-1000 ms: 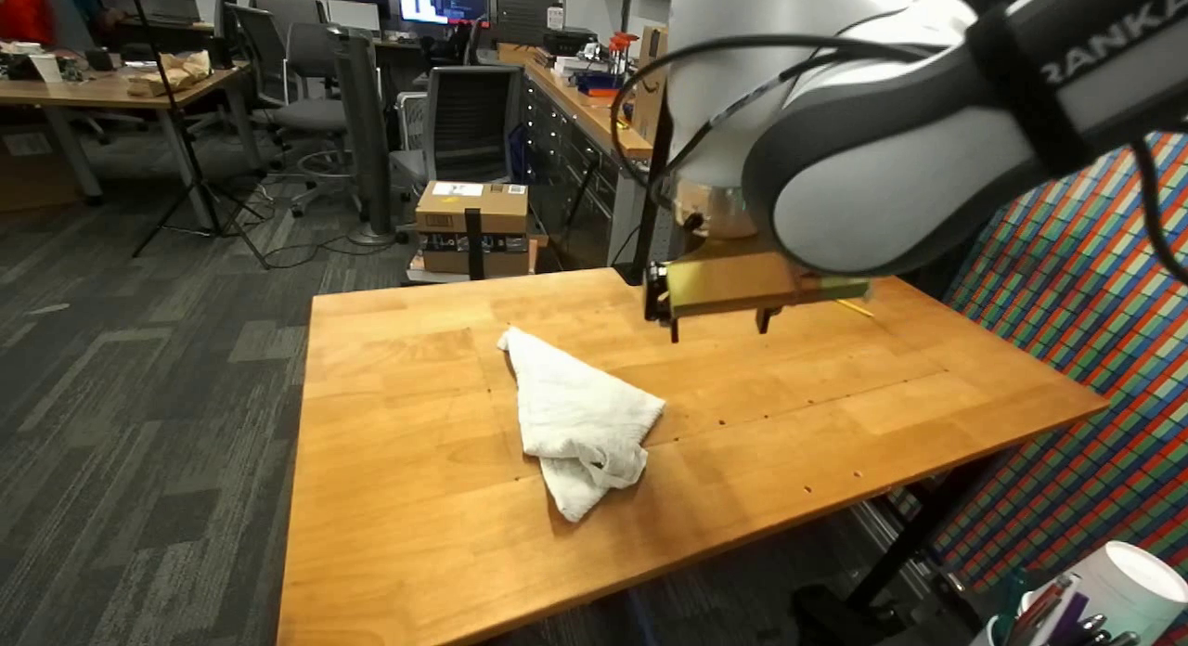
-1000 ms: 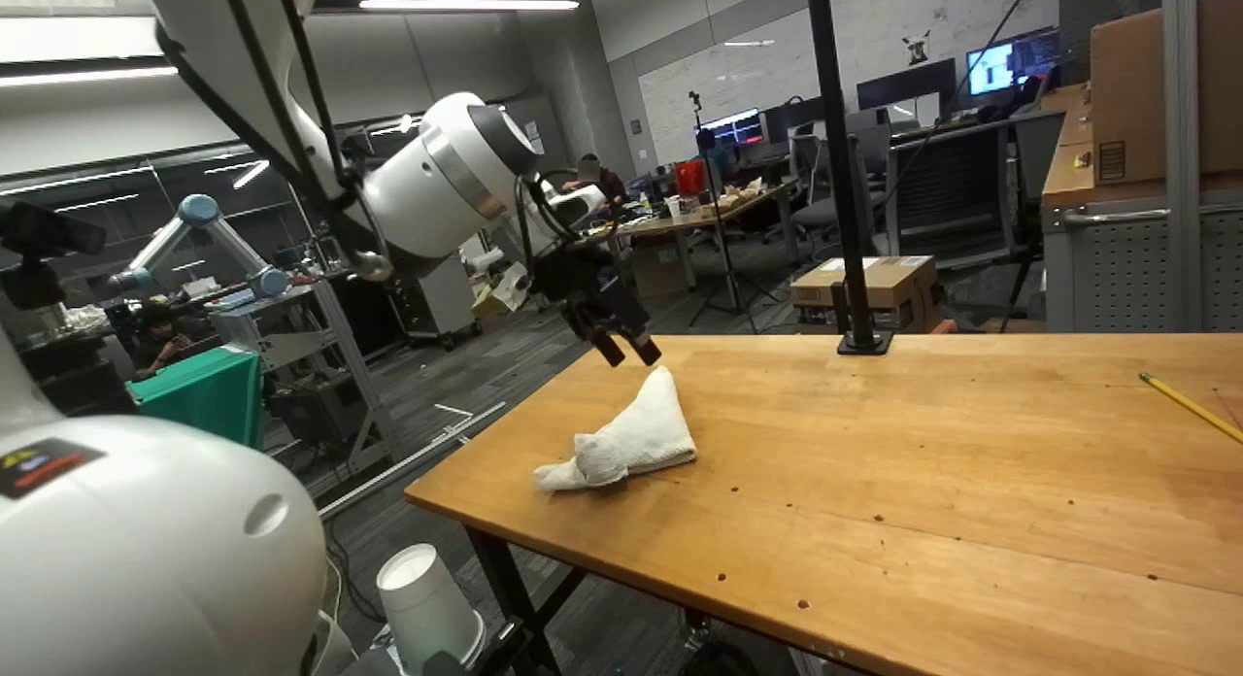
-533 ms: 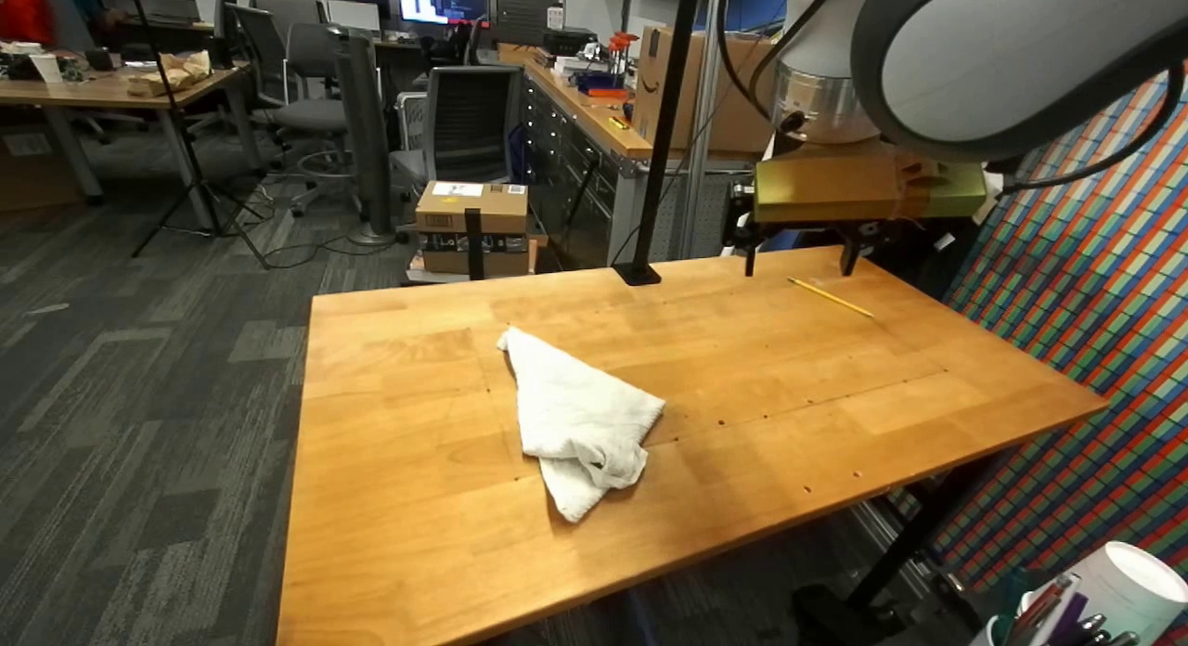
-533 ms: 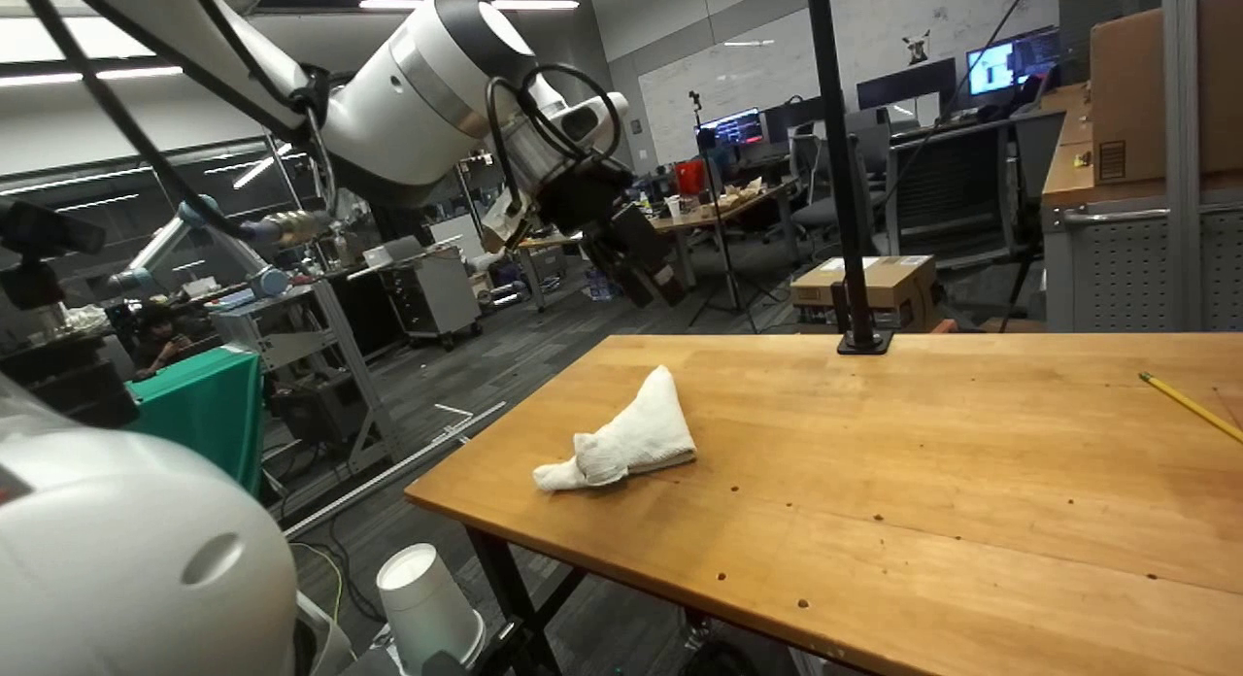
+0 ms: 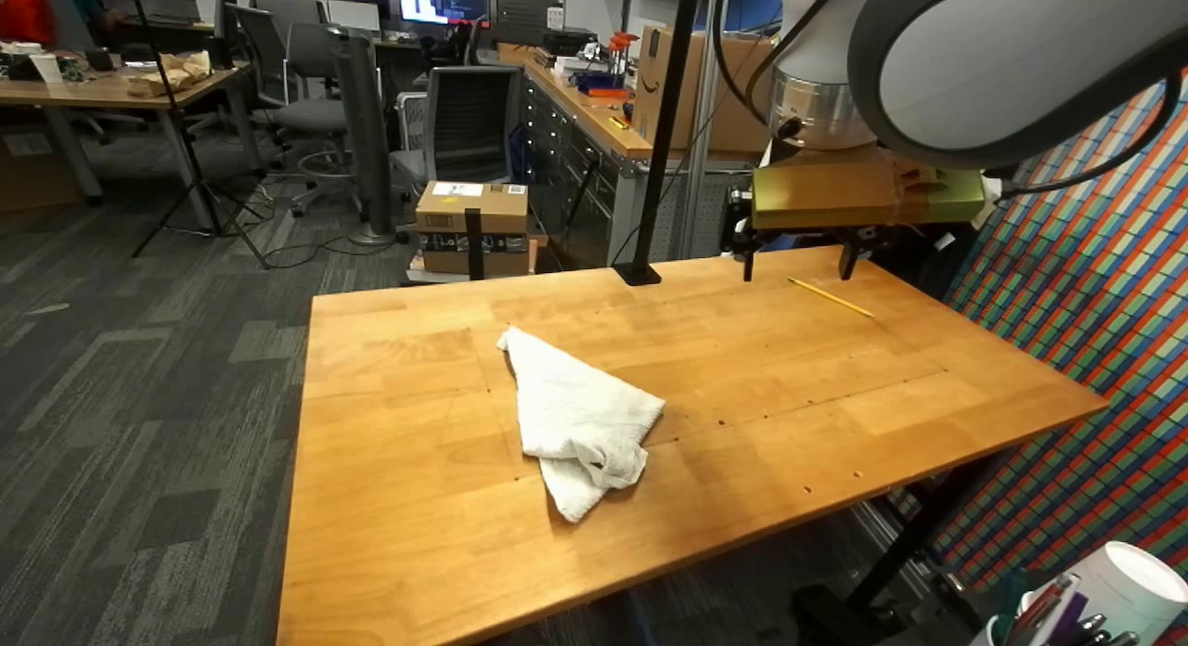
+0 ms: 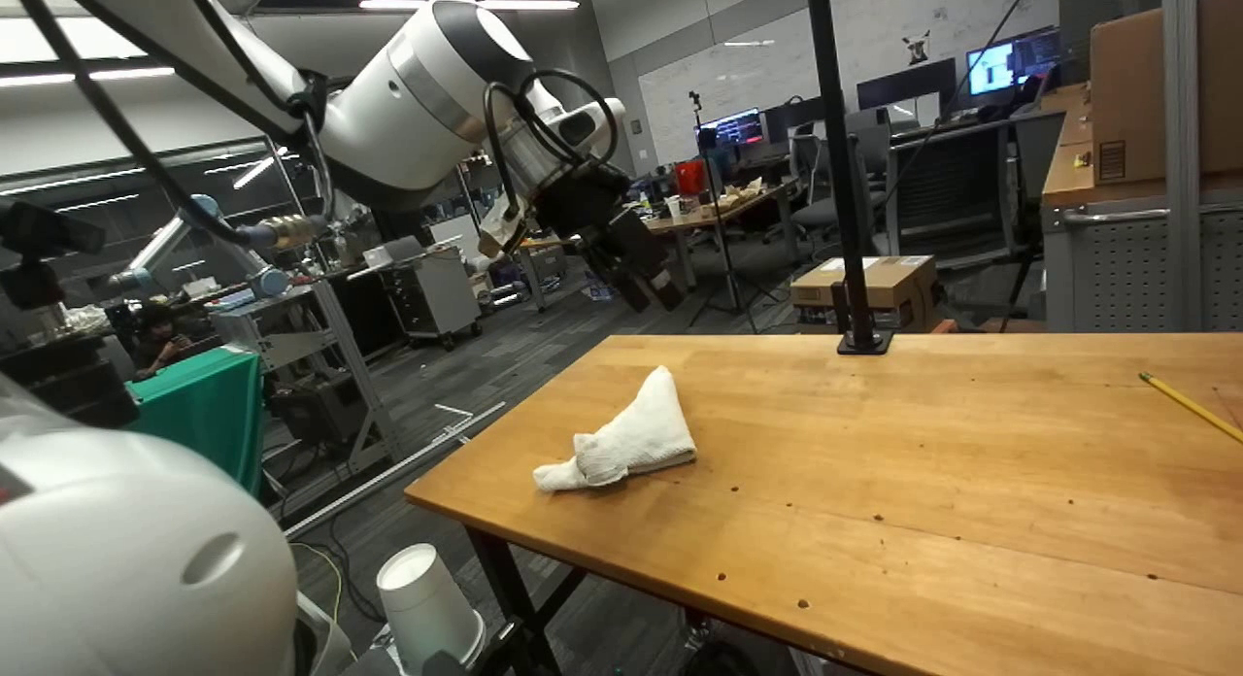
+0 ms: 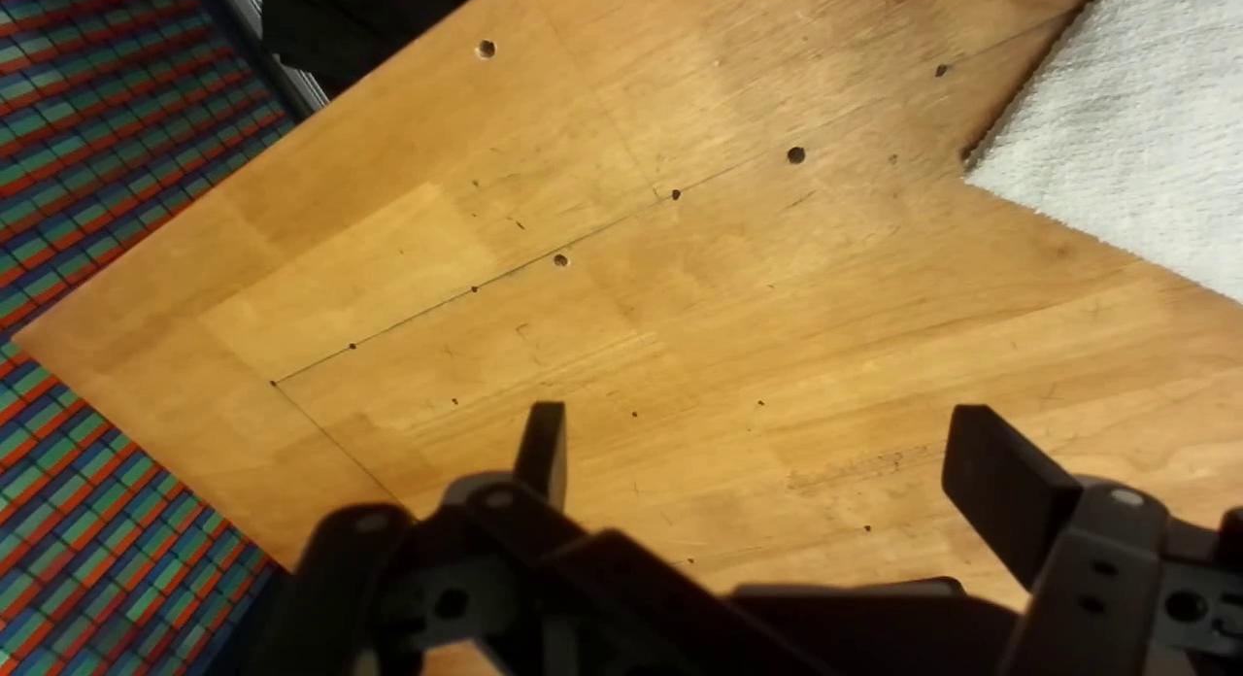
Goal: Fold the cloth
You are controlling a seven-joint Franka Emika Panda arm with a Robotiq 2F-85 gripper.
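A white cloth [image 5: 580, 405] lies partly folded on the wooden table [image 5: 399, 497]. In an exterior view it has a pointed far corner and a bunched, curled near end with a flap sticking out. It also shows in an exterior view [image 6: 643, 431], raised in uneven layers. In the wrist view one edge and corner of the cloth [image 7: 1136, 142] show at the upper right; the rest is out of frame. My gripper [image 5: 797, 269] is open and empty, raised well above the table and apart from the cloth. Its spread fingers show in the wrist view [image 7: 757, 419] and in an exterior view [image 6: 653, 299].
A yellow pencil [image 5: 831, 296] lies near the table's far edge. A black post [image 5: 650, 182] is fixed at that edge. A cardboard box [image 5: 473, 224] stands beyond the table. A white cup [image 6: 427, 603] stands off the table, beside the robot base.
My gripper has risen and moved away from the cloth, mostly in the first half second; since then it has sunk very slightly. The cloth has not moved.
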